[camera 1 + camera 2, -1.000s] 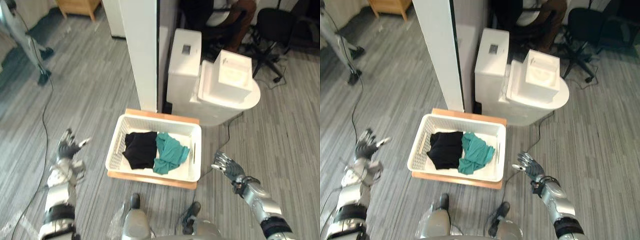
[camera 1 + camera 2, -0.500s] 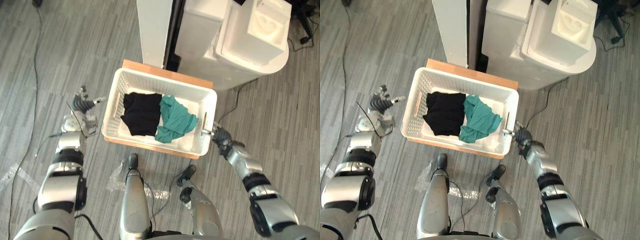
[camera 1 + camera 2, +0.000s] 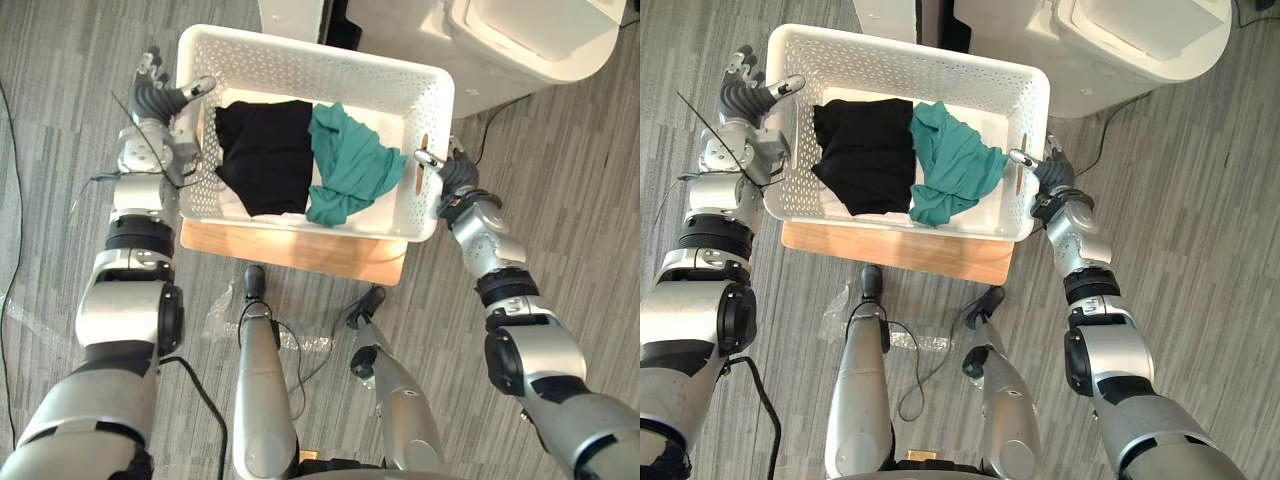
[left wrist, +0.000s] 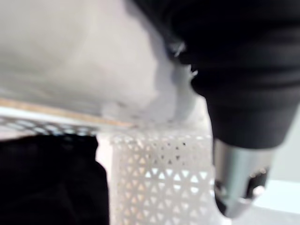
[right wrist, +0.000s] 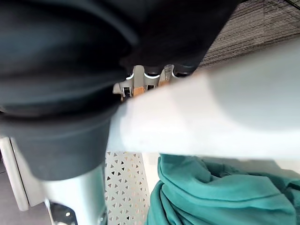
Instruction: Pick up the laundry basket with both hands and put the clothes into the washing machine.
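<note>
Though apart, left hand (image 3: pixel 152 100), right hand (image 3: pixel 452 175): thumbs over laundry basket (image 3: pixel 310 62) rim.

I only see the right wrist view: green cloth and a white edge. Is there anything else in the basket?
Observer: Yes. A black garment lies beside the teal garment in the laundry basket, on the robot's left of it.
Operator: Where is the other hand?
Observer: The left hand is at the basket's left end, thumb at the rim, fingers relaxed outside the wall.
Operator: Is the washer close?
Observer: The washing machine stands just past the basket's far right corner.
</note>
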You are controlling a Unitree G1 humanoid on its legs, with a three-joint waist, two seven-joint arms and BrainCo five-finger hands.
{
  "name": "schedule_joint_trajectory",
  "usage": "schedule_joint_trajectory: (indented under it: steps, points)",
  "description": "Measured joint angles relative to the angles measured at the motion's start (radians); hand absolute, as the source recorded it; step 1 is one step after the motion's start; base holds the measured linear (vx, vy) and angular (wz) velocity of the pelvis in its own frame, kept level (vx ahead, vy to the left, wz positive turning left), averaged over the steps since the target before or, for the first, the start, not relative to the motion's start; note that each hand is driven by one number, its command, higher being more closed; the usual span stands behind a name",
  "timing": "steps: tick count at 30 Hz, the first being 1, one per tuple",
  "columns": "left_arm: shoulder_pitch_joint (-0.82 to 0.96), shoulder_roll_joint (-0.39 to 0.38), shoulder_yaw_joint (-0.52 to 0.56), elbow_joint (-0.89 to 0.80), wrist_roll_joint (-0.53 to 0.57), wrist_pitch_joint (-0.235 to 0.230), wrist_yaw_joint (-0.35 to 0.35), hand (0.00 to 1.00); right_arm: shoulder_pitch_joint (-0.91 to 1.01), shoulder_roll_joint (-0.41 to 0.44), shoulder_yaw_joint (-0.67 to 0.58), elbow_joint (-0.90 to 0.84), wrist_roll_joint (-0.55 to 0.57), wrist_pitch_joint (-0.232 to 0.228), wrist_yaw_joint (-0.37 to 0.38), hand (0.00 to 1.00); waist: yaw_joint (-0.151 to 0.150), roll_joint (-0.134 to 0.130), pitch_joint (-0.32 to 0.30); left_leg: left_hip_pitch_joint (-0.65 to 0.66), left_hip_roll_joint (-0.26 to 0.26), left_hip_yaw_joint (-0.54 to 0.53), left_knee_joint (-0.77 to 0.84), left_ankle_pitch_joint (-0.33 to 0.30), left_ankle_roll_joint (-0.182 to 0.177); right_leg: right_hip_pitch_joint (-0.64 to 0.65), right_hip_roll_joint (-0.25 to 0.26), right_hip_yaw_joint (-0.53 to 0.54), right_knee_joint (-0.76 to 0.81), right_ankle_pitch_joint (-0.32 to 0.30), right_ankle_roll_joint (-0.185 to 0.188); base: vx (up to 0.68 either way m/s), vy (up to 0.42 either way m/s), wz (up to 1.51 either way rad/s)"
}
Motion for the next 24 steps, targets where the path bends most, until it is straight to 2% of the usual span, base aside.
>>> schedule_joint_trajectory:
  steps: [1,2,3,8,11,14,24]
  points:
    - [-0.002,0.001,0.001,-0.009,-0.008,0.0,0.003,0.0,-0.006,0.001,0.0,-0.009,-0.014,-0.001,0.0,0.0,0.001,0.0,0.0,-0.005,0.004,0.002,0.003,0.0,0.0,-0.005,0.002,0.001,0.0,0.0,0.0,0.04,0.046,-0.1]
    - [-0.002,0.0,0.001,-0.009,-0.011,0.001,0.005,0.0,-0.006,0.004,0.002,-0.014,-0.021,0.0,0.0,1.0,0.001,0.001,0.0,-0.005,0.007,0.005,0.004,0.0,0.0,-0.006,0.004,0.002,0.0,0.0,0.0,0.05,0.04,-0.12]
    - [-0.002,0.001,0.001,-0.009,-0.018,0.009,0.006,1.0,-0.005,0.009,0.007,-0.024,-0.038,0.004,0.0,1.0,0.001,0.001,0.0,-0.003,0.018,0.019,0.007,0.0,0.0,-0.007,0.008,0.005,0.003,0.0,0.0,0.04,0.03,-0.1]
    - [-0.002,0.003,-0.007,-0.009,-0.016,0.015,0.007,1.0,-0.007,-0.003,0.057,-0.031,-0.115,0.004,-0.005,1.0,0.003,0.003,0.002,0.007,0.02,0.033,0.005,0.0,0.0,-0.007,0.007,0.016,0.004,0.0,0.0,0.02,0.03,-0.06]
    - [0.0,0.019,-0.052,-0.009,-0.014,0.021,0.007,1.0,-0.011,-0.022,0.088,-0.029,-0.175,0.003,-0.02,1.0,0.003,0.003,0.002,0.017,0.02,0.039,0.002,0.001,0.0,-0.005,0.006,0.02,0.004,0.0,0.0,0.03,0.033,-0.04]
    - [0.012,0.027,-0.063,0.003,-0.015,0.031,0.037,1.0,-0.018,-0.041,0.143,-0.005,-0.205,0.002,-0.024,1.0,0.002,0.003,0.002,0.044,0.019,0.05,-0.01,0.002,-0.002,0.008,0.004,0.03,0.002,0.0,0.0,0.04,0.029,-0.05]
    - [0.072,0.009,-0.113,0.053,-0.027,0.033,0.052,1.0,-0.058,-0.079,0.293,0.144,-0.235,0.007,-0.023,1.0,-0.001,0.007,0.002,0.15,-0.002,0.047,-0.083,0.025,-0.016,0.104,0.007,0.016,-0.036,0.0,0.0,0.05,0.021,0.08]
